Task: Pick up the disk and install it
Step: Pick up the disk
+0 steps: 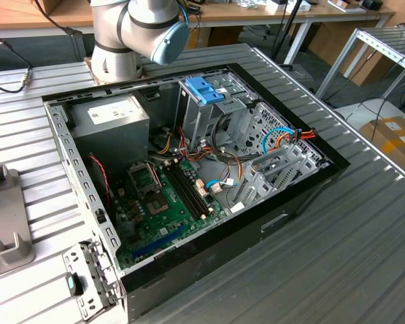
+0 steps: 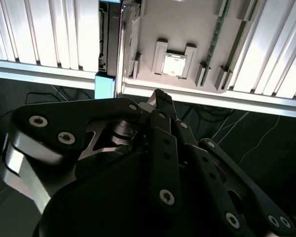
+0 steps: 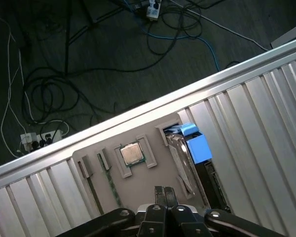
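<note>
I am hovering my pincer (image 3: pixel 163 190), closed on nothing, over the grey holder plate (image 3: pixel 137 183) at the edge of the ribbed table (image 3: pixel 256 118). The disk (image 3: pixel 196 148) is standing on edge at the plate's end, near the processor chip (image 3: pixel 131 154) and apart from my fingertips.

gripper (image 3: pixel 164 191) fingertips pressed together, empty, above grey holder plate (image 3: pixel 143 182) | disk (image 3: pixel 193 148) on edge in plate slot, blue end toward table edge | processor chip (image 3: pixel 131 154) alongside | ribbed table (image 3: pixel 256 113) | floor cables (image 3: pixel 89 59)
</note>
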Controlling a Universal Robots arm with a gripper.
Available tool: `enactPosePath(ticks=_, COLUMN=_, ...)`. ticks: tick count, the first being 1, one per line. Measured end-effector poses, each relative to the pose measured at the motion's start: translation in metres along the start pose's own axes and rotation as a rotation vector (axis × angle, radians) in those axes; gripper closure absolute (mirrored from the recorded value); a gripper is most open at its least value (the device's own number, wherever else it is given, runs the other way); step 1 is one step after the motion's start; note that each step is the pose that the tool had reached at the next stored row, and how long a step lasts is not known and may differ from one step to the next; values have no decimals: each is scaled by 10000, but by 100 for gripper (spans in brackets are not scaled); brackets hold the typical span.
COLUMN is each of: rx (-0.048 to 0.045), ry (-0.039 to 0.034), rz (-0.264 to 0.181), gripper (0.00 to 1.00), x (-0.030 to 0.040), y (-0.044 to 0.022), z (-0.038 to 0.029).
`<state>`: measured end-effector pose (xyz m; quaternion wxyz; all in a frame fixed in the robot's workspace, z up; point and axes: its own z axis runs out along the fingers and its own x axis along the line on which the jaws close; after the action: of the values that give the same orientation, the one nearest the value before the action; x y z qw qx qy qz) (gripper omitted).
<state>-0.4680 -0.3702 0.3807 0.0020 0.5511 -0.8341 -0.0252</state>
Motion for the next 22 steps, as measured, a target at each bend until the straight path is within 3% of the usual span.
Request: enactPosePath(ticks=22, rx=-29, ry=53, rz=-1182, gripper=90, x=0, y=0, z=0)
